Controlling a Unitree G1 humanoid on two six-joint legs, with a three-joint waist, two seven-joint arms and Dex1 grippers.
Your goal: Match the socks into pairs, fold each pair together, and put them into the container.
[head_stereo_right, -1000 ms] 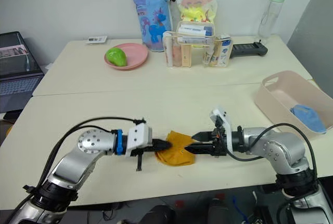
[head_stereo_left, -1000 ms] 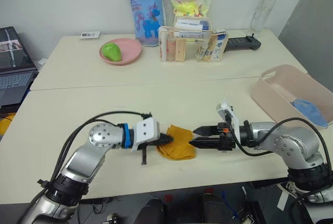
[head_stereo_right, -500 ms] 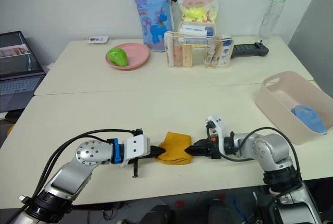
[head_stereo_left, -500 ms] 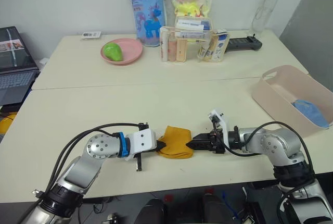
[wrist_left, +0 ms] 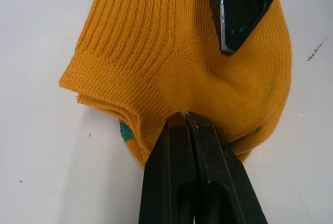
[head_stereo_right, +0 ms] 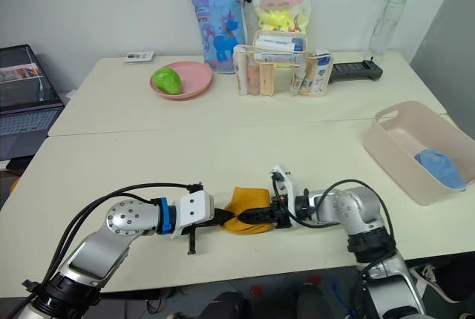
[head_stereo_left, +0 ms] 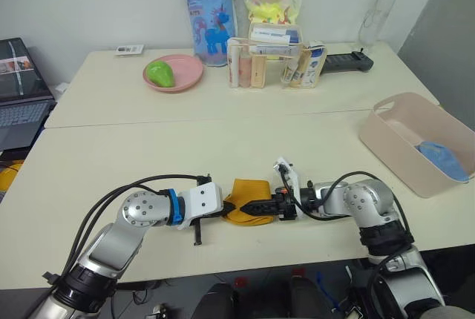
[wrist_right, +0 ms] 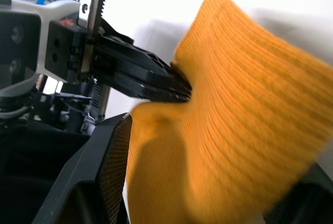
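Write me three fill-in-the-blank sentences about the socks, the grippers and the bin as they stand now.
1. The left gripper is shut on the ____ socks.
2. The right gripper meets those socks from the ____ side.
3. A light ____ sock lies in the container.

Missing words: yellow; opposite; blue

Cream table (head_stereo_left: pixel 111 156), yellow socks (head_stereo_left: pixel 249 202) near front edge, pink-beige bin (head_stereo_left: pixel 404 145) right, pink plate (head_stereo_left: pixel 172 73) at back

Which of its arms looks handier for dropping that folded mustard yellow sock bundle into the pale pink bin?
Probably the right gripper: its fingers straddle the mustard yellow knit sock bundle, and the pale pink plastic bin stands on the robot's right. The left gripper pinches the left end.
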